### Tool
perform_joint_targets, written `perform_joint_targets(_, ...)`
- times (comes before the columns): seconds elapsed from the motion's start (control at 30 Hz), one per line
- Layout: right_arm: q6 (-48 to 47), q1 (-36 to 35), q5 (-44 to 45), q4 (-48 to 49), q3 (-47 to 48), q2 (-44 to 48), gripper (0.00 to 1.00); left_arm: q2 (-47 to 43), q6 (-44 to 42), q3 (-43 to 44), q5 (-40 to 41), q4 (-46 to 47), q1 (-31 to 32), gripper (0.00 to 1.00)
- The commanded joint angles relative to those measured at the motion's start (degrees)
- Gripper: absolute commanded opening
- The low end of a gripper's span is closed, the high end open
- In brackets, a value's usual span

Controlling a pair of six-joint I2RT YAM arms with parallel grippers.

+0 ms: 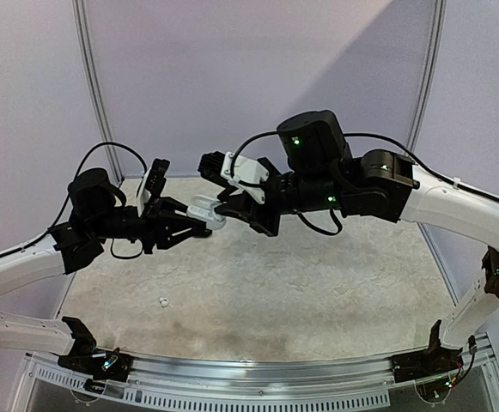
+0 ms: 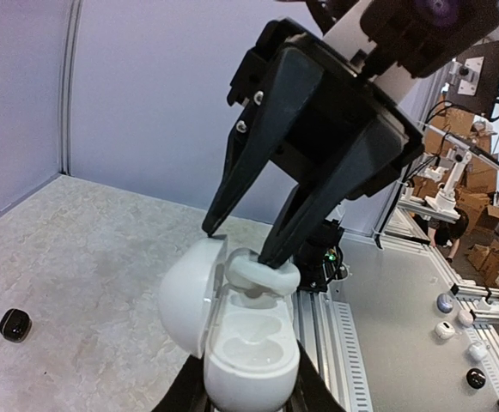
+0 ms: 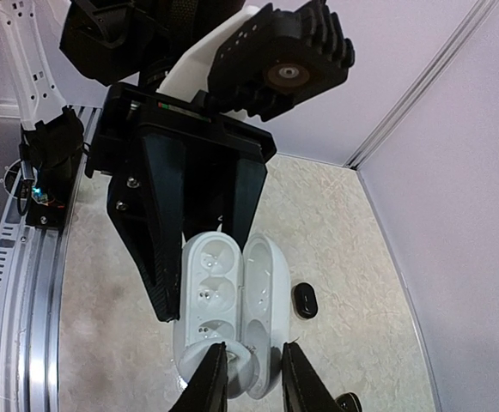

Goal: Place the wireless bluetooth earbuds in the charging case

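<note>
Pose: left arm (image 1: 17, 270) reaches in from the left of the charging case (image 2: 249, 356), wrist roughly level, left gripper (image 1: 196, 225) clamped on the case's lower shell, holding it in the air. The right arm (image 1: 455, 206) comes in from the case's right, elbow high. The right gripper (image 3: 251, 378) has its fingers narrowly apart, tips at the case's open end, straddling a white earbud (image 2: 264, 276); actual pinch unclear.
</note>
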State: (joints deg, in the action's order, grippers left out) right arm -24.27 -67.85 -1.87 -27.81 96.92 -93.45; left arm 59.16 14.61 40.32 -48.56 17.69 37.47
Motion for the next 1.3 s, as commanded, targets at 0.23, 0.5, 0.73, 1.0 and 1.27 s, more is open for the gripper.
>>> perform_joint_targets(0.23,1.1,-0.2,1.2,0.6,-0.8,-1.1,0.23,0.2,1.2,0.3,0.9,5.1,0.2,0.00)
perform_joint_targets(0.5,1.6,-0.2,4.9,-0.5,2.3,-4.3,0.22,1.0,4.4,-0.1,1.6,9.8,0.2,0.00)
perform_joint_targets(0.73,2.2,-0.2,7.2,-0.1,3.3,-5.0,0.22,0.8,5.7,-0.5,3.0,10.5,0.2,0.00)
perform_joint_targets(1.0,3.4,-0.2,9.7,2.1,4.5,-6.2,0.22,1.5,7.7,-0.7,6.8,10.4,0.2,0.00)
perform_joint_targets(1.27,5.1,0.2,11.2,3.5,6.1,-6.8,0.22,1.6,8.8,-1.6,9.6,10.3,0.1,0.00)
